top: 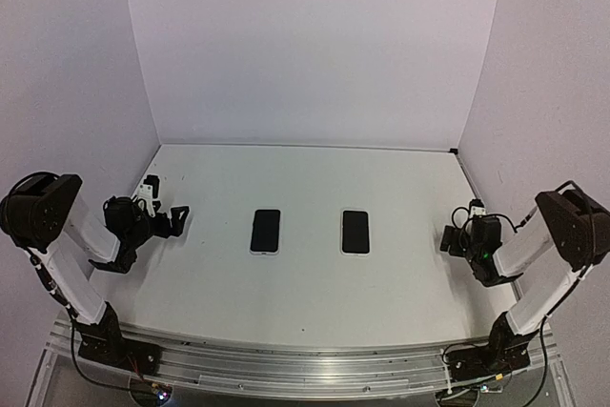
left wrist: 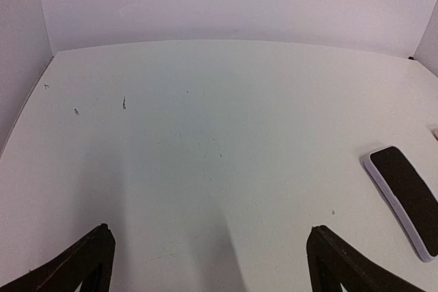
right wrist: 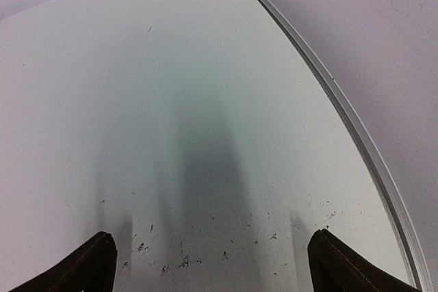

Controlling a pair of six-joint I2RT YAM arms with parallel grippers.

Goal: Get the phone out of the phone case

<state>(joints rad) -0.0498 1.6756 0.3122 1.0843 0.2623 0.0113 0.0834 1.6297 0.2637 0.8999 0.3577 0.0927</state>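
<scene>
Two phones with black screens lie flat in the middle of the white table. The left phone (top: 266, 231) has a light rim like a pale case; it also shows at the right edge of the left wrist view (left wrist: 405, 198). The right phone (top: 355, 232) has a light rim. My left gripper (top: 174, 219) is open and empty, left of the left phone, its fingertips (left wrist: 96, 259) wide apart. My right gripper (top: 449, 239) is open and empty, right of the right phone, its fingertips (right wrist: 335, 261) wide apart over bare table.
White walls close the table at the back and on both sides. A metal rail (top: 286, 364) runs along the near edge by the arm bases. A metal strip (right wrist: 342, 111) edges the table's right side. Small dark scuff marks (right wrist: 178, 254) dot the surface near the right gripper.
</scene>
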